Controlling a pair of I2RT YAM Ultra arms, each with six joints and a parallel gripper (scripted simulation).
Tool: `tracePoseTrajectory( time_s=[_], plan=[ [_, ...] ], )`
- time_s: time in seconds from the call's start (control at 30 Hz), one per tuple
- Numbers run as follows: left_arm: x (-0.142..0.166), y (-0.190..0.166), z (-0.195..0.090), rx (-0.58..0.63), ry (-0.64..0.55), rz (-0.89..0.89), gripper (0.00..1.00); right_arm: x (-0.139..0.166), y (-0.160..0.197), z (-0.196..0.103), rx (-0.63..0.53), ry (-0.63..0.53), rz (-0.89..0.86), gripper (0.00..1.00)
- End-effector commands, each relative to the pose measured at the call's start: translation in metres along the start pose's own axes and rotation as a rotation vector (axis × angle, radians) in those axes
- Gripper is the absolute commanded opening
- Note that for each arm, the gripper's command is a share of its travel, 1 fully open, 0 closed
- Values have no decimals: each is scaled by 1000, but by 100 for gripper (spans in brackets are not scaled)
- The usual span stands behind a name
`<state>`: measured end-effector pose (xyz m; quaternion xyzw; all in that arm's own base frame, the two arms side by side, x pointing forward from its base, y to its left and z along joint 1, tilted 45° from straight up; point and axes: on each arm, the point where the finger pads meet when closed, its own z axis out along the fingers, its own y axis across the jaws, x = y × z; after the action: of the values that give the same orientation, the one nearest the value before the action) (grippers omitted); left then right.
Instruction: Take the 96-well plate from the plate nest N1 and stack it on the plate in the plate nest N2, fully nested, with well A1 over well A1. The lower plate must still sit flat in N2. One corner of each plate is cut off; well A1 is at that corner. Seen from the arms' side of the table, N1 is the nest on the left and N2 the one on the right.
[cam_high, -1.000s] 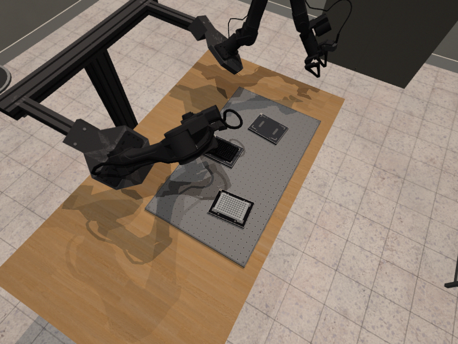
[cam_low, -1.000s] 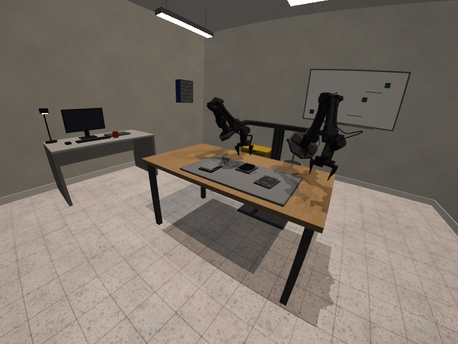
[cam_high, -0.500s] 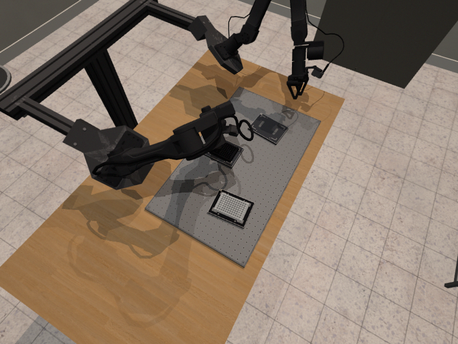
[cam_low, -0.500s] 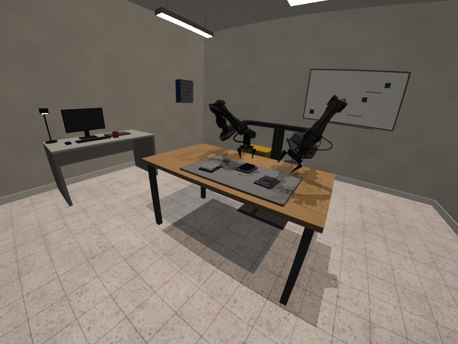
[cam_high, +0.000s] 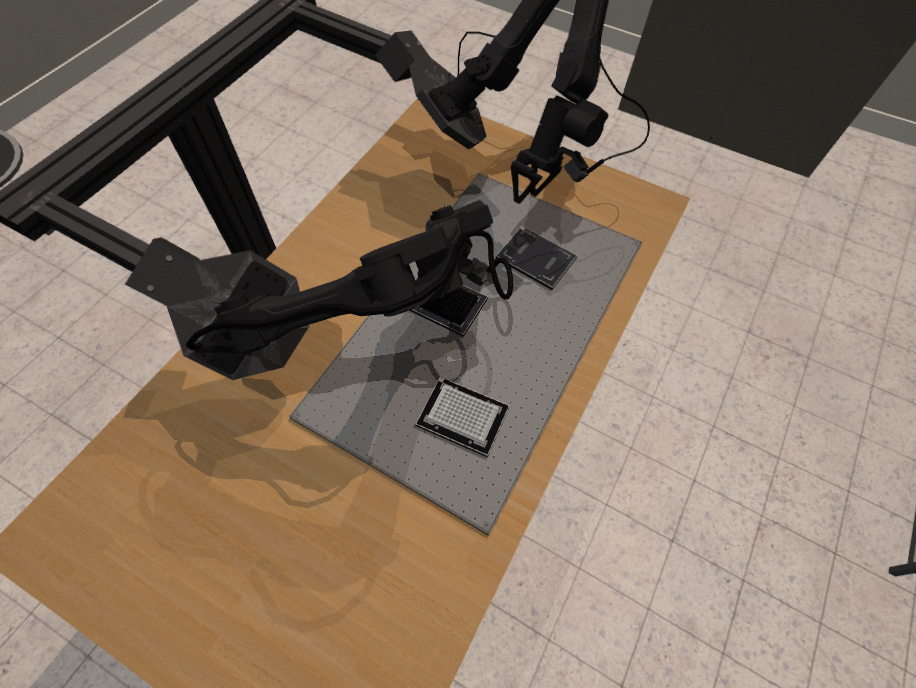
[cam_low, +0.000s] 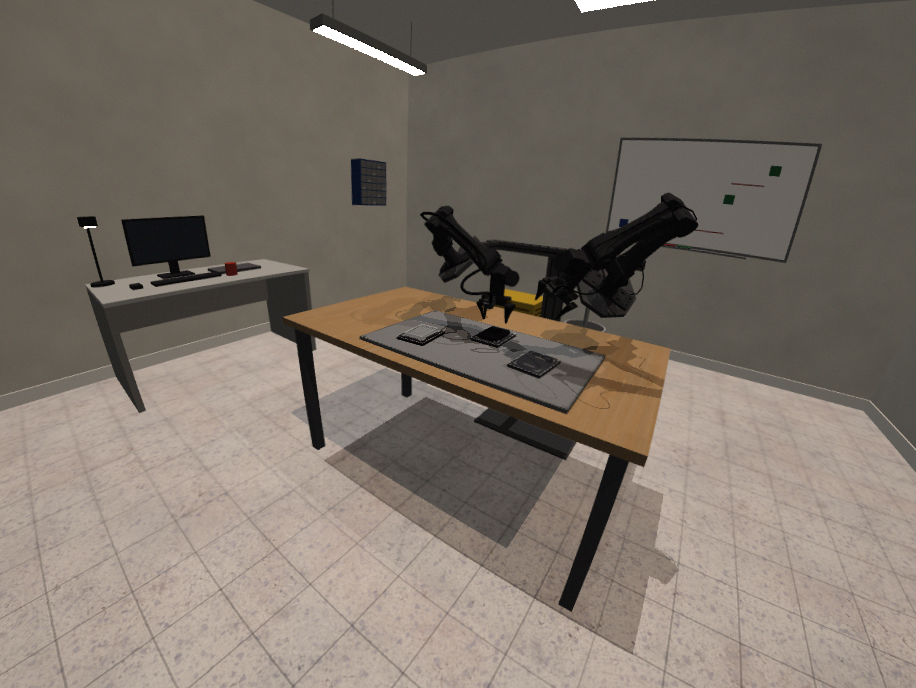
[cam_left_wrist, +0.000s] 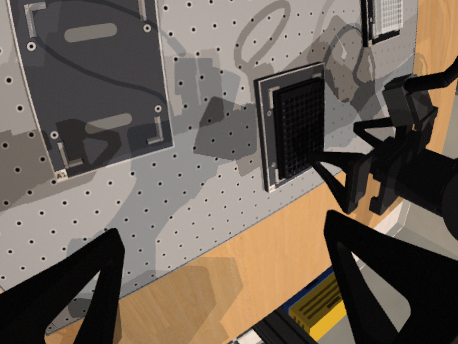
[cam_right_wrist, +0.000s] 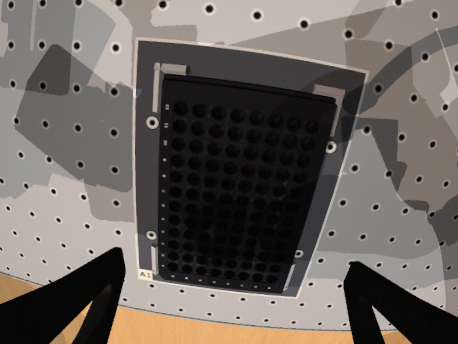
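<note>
A black 96-well plate (cam_high: 453, 307) sits in the middle nest on the grey perforated board; it also shows in the right wrist view (cam_right_wrist: 233, 189) and in the left wrist view (cam_left_wrist: 300, 126). A white 96-well plate (cam_high: 462, 414) sits in the near nest. My right gripper (cam_right_wrist: 238, 269) is open and empty, hovering just above the black plate's edge on the arms' side. My left gripper (cam_high: 534, 181) is open and empty, in the air above the far end of the board (cam_left_wrist: 220, 229). The nest under the black plate has a small A1 label (cam_right_wrist: 144, 273) at one corner.
A third nest (cam_high: 534, 256) (cam_left_wrist: 93, 76) stands empty at the far end of the board. The right arm's forearm (cam_high: 385, 274) reaches across the board's edge and hides part of the black plate. A dark gantry frame (cam_high: 185, 111) runs along the arms' side.
</note>
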<state>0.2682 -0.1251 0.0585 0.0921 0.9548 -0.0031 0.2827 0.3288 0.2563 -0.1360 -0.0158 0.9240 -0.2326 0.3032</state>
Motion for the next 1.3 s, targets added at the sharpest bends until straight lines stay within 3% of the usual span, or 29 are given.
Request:
tracePoseTrajectory(
  time_s=[0.0, 0.37, 0.77, 1.0, 1.27],
  plan=[
    [45, -3, 1, -140, 115, -11, 100, 2, 4, -6, 24, 31, 36, 100],
    [100, -41, -18, -190, 95, 270, 100, -2, 7, -4, 24, 24, 49, 100],
    [135, -57, -47, -236, -88, 557, 100, -3, 8, -4, 23, 23, 53, 100],
    [151, -69, -74, -200, -310, 771, 100, -4, 8, -4, 22, 22, 55, 100],
    [172, -90, -105, -65, -540, 978, 100, -4, 8, -4, 22, 22, 55, 100]
  ],
)
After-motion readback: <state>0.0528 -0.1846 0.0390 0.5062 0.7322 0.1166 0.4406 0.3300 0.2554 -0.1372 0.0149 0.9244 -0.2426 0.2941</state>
